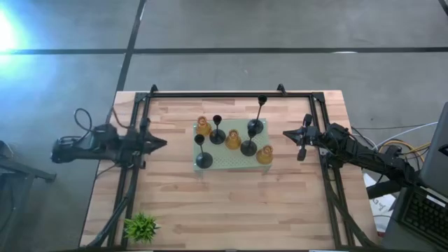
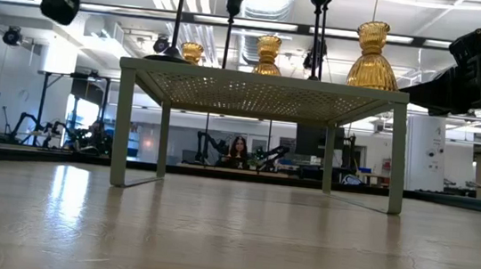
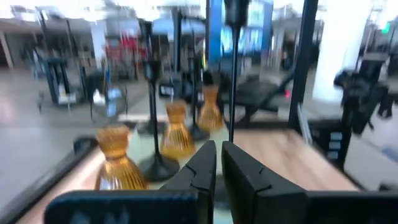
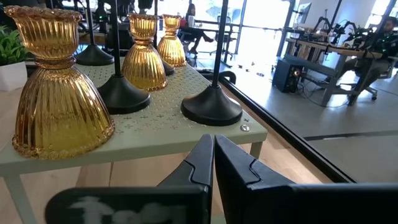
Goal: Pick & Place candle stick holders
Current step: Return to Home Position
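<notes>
Seven candle stick holders stand by their bases on a pale green perforated stand [image 1: 222, 163] at the table's middle. Three are amber: far left [image 1: 203, 127], middle [image 1: 232, 139] and near right [image 1: 264, 155]. Four are black with thin stems [image 1: 217, 133] [image 1: 203, 158] [image 1: 249, 146] [image 1: 256, 125]. My left gripper [image 1: 162, 143] is shut and empty, left of the stand. My right gripper [image 1: 287, 134] is shut and empty, right of the stand. The right wrist view shows an amber holder [image 4: 59, 93] and a black base [image 4: 211, 106] close ahead.
A small green plant [image 1: 141, 226] stands at the table's near left corner. A black rail frame [image 1: 231, 94] runs along the far edge and both sides. The stand rests on thin legs [image 2: 123, 122]. Bare wood lies in front of the stand [image 1: 231, 203].
</notes>
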You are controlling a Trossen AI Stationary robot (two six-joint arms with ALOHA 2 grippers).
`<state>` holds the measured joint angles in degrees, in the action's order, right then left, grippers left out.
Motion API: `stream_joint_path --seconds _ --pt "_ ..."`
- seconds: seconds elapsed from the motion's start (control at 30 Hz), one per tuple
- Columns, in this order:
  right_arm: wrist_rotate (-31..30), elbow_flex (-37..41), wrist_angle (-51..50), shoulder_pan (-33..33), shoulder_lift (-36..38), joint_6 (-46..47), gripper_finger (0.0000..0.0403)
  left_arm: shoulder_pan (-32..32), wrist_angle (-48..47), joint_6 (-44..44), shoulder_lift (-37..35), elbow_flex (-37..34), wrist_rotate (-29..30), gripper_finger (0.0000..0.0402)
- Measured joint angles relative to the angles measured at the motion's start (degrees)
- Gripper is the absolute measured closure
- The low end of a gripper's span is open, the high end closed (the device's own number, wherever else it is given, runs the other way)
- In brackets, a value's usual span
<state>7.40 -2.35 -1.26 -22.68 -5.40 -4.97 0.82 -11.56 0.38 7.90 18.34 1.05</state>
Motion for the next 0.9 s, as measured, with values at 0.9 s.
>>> stream_joint_path --seconds 0.9 --pt "0.02 0.00 -0.24 0.02 0.01 0.00 0.0394 -0.14 20.70 0.57 -7.82 -17.79 -0.12 0.0374"
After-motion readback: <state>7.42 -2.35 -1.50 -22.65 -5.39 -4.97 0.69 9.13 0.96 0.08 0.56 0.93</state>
